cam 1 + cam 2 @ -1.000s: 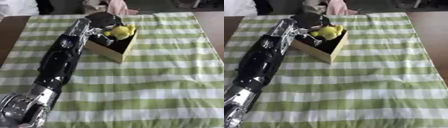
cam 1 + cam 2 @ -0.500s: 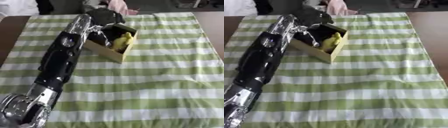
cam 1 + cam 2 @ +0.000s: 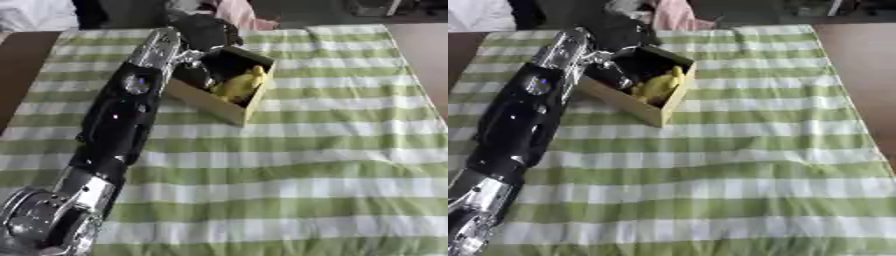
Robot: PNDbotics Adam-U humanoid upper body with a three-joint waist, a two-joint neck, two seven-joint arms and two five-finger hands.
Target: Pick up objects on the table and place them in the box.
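Note:
An open cardboard box (image 3: 229, 106) stands on the green-and-white checked cloth at the upper middle. A yellow, lumpy object (image 3: 240, 84) lies inside it against the right wall. Beside it, in the box's left half, is something dark and rounded (image 3: 611, 75) that I cannot make out. My left arm (image 3: 118, 120) stretches from the lower left corner up to the box. My left hand (image 3: 204, 31) hovers over the box's far left rim, fingers relaxed and holding nothing. My right hand shows in neither view.
A pink cloth (image 3: 238, 10) and something white (image 3: 35, 12) lie beyond the table's far edge. Bare brown tabletop (image 3: 424, 47) shows to the right of the checked cloth (image 3: 297, 165), and a strip of it at the far left.
One second ago my left hand held the yellow object above the box. The object now lies down inside it, and the hand has drawn back toward the far rim.

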